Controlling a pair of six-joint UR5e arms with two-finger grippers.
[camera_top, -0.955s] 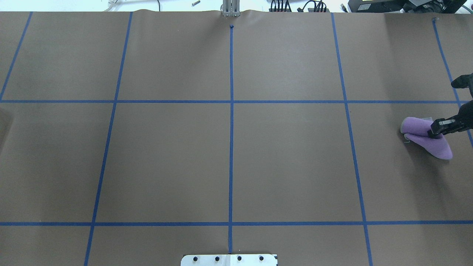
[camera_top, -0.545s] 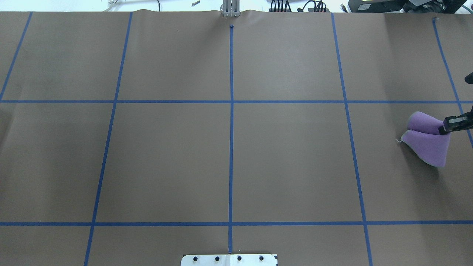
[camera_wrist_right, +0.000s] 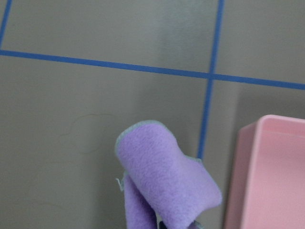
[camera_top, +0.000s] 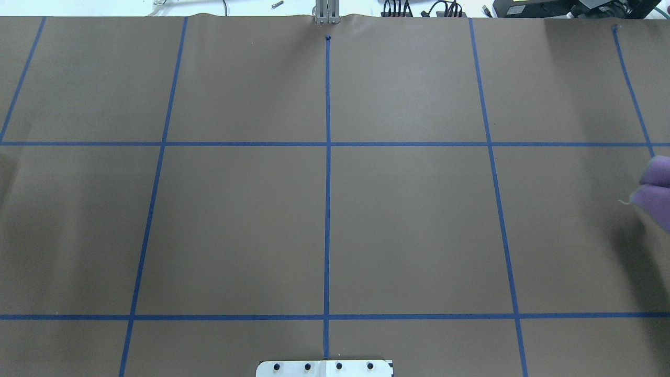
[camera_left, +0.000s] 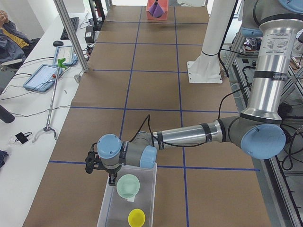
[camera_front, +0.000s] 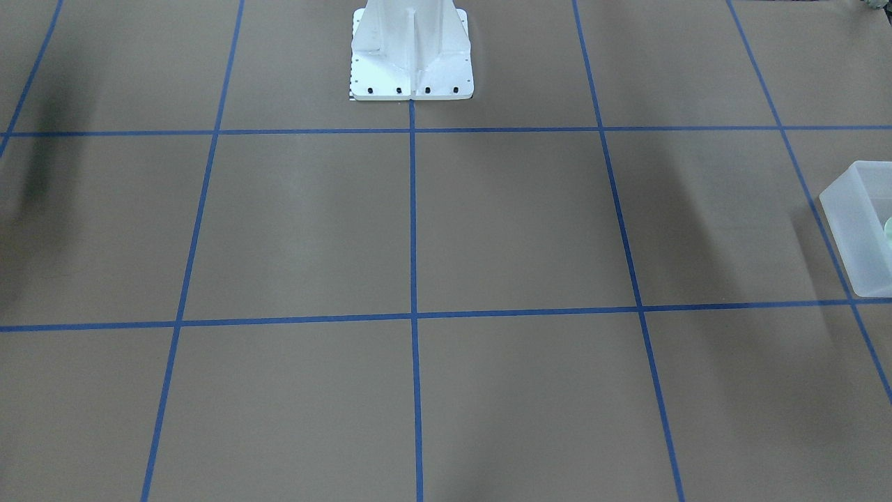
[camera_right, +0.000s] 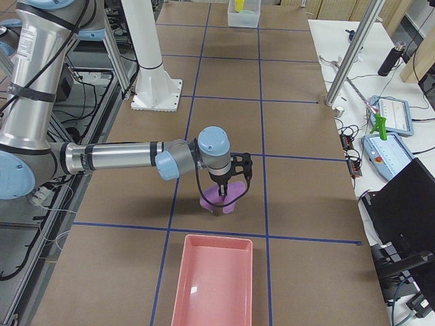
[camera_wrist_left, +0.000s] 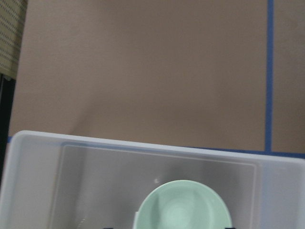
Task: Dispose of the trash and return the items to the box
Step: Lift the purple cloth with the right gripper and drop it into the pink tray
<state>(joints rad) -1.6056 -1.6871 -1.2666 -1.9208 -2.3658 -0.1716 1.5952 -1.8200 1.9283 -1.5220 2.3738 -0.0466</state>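
The frosted box (camera_left: 147, 198) stands at the table's left end; it also shows in the front view (camera_front: 860, 237) and the left wrist view (camera_wrist_left: 143, 148). The mint-green bowl (camera_left: 128, 185) and the yellow cup (camera_left: 137, 217) lie inside it. My left gripper (camera_left: 111, 178) hovers over the bowl (camera_wrist_left: 183, 207), open and empty, with only its tips at the wrist view's bottom edge. My right gripper (camera_right: 224, 192) is shut on the purple sheet (camera_right: 221, 197), which hangs folded from it (camera_wrist_right: 162, 176) near the pink tray (camera_right: 214, 285). Only the sheet (camera_top: 657, 193) shows overhead.
The pink tray (camera_wrist_right: 271, 176) is empty and lies at the table's right end, just beyond the sheet. The white robot base (camera_front: 411, 56) stands at the middle of the near edge. Tablets, cables and an operator sit along the far side.
The right gripper has carried the purple sheet to the right, and the gripper has left the overhead view. Only part of the sheet shows at the right edge.
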